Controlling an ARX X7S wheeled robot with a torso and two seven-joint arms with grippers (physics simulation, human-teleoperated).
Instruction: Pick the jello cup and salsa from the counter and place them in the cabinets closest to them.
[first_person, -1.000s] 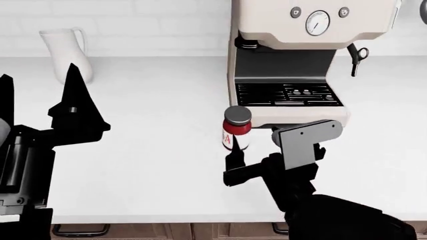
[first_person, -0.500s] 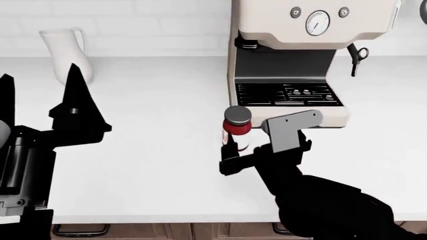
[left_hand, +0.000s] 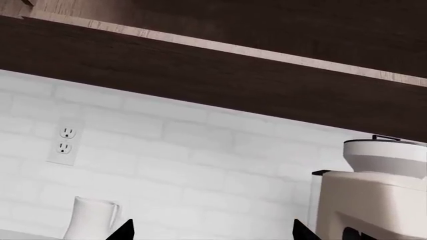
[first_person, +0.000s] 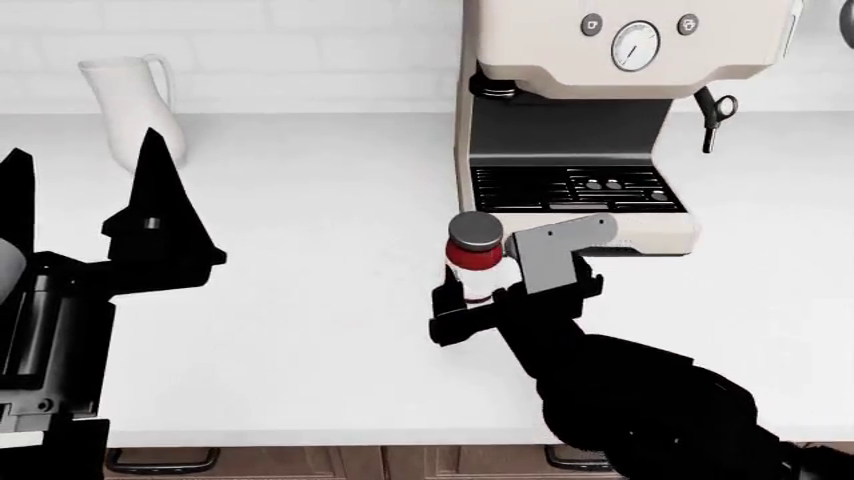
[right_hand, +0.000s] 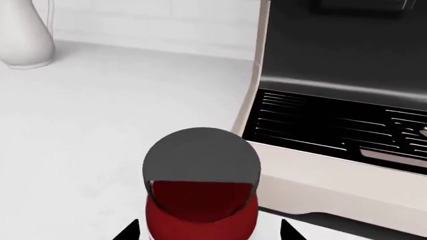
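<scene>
I'm bringing the right hand (first_person: 470, 300) in on the salsa (first_person: 474, 262), which is standing upright on the bench (first_person: 307, 300) just off the front left corner of the espresso machine (first_person: 574, 120). In the right wrist view the jar (right_hand: 201, 195) is sitting dead centre between the two finger tips, grey lid up, so I'm lined up to close around its body. The fingers are spread wide, one to each side of the jar, not yet pinching as far as I can judge. The machine's drip tray (right_hand: 333, 125) is close at 3 o'clock of the jar, so I'm watching that side for clearance. The left hand (first_person: 87, 200) is parked at 9 o'clock, fingers spread wide and empty, pointing up toward the white jug (first_person: 127, 95) and wall. I'm not seeing the jello cup anywhere.
</scene>
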